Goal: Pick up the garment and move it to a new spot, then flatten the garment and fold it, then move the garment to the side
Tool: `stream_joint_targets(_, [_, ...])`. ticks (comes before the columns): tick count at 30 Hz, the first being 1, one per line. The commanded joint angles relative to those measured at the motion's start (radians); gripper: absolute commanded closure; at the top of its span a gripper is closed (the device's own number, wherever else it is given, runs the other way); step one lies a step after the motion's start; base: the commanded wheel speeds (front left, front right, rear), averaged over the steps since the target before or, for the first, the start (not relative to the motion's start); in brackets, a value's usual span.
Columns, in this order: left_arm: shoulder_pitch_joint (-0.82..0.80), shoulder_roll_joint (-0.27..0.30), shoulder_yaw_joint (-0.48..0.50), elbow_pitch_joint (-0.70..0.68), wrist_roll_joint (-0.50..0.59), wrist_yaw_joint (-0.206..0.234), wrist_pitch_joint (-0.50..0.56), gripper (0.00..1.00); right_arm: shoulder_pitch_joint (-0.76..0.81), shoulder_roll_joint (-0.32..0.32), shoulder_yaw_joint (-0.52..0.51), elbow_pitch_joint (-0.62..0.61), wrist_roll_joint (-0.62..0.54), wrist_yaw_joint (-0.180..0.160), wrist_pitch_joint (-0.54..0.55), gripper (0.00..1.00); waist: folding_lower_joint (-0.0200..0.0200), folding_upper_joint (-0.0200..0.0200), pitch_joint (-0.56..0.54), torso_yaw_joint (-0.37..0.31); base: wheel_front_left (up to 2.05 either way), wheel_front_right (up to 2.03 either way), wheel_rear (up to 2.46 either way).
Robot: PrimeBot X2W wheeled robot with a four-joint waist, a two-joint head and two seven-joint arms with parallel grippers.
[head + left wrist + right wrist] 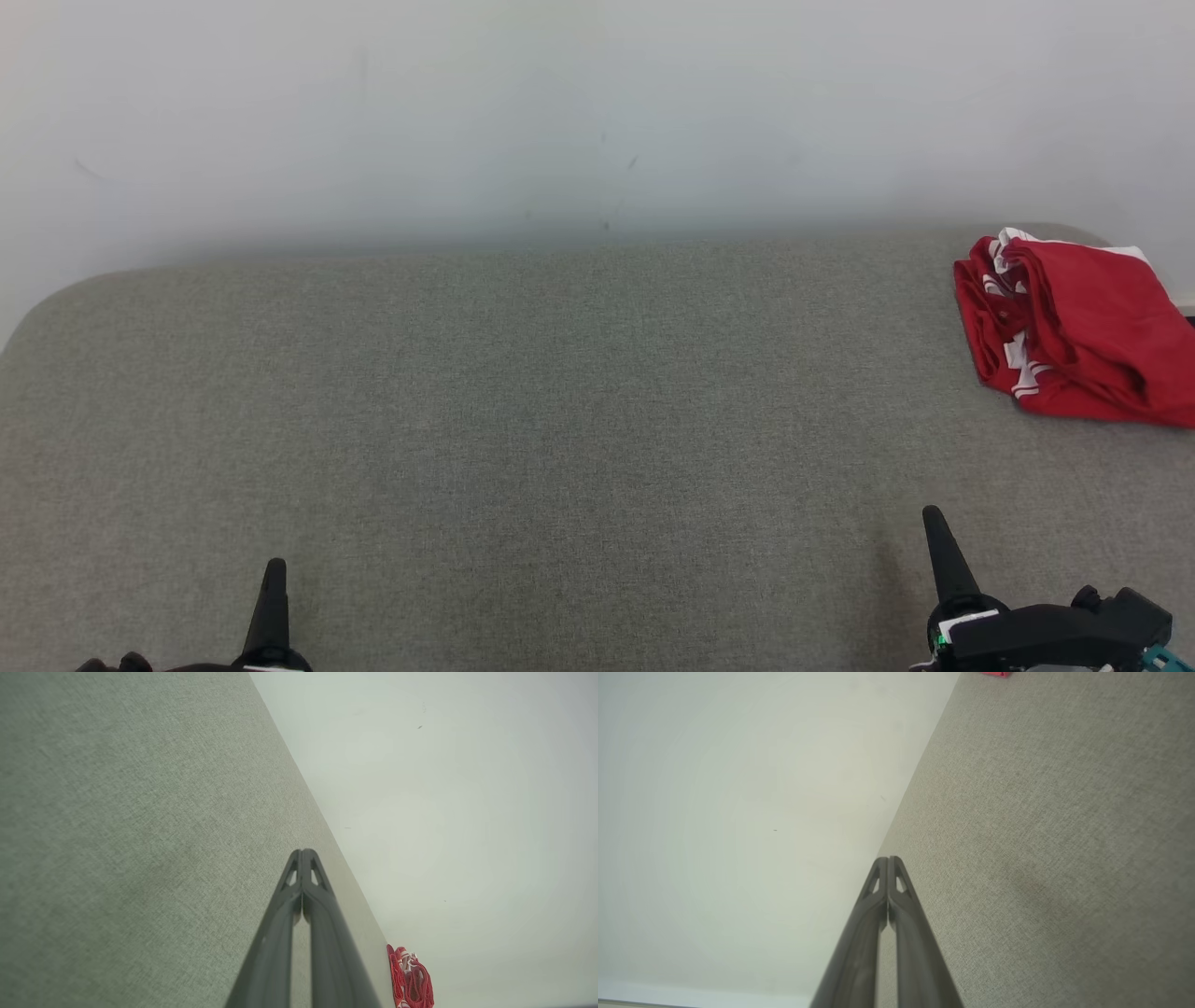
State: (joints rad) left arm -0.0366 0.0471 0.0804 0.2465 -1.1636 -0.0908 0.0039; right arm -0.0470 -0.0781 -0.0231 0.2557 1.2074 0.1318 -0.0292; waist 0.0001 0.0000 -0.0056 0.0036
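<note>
A red garment with white trim (1074, 331) lies folded in a bundle at the far right of the grey fabric surface (560, 420), close to its back edge. The left wrist view catches the garment (411, 980) small at the bottom, and a red sliver of it (994, 674) touches the top edge of the right wrist view. My left gripper (274, 569) sits low at the front left, shut and empty, its fingertips (303, 854) pressed together. My right gripper (932, 516) rests at the front right, also shut on nothing (888, 861), well short of the garment.
A plain pale wall (597, 112) rises right behind the surface's back edge. The surface's back left corner (56, 299) is rounded. Wide bare fabric stretches between the two grippers and across the middle.
</note>
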Motion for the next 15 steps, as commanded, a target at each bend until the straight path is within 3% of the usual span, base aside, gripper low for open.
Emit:
stream_joint_targets(1, [-0.020, 0.004, 0.006, -0.007, -0.017, -0.008, 0.006, 1.00, -0.019, -0.005, -0.003, -0.009, 0.022, -0.001, 0.005, 1.00, -0.0001, -0.0001, 0.000, 0.000, 0.00, 0.00, 0.00])
stream_joint_targets(15, [-0.039, 0.004, 0.015, -0.004, -0.154, -0.017, 0.040, 1.00, -0.034, -0.005, -0.018, -0.010, 0.155, -0.001, 0.040, 1.00, -0.0001, -0.0001, 0.002, -0.001, 0.00, 0.00, 0.00])
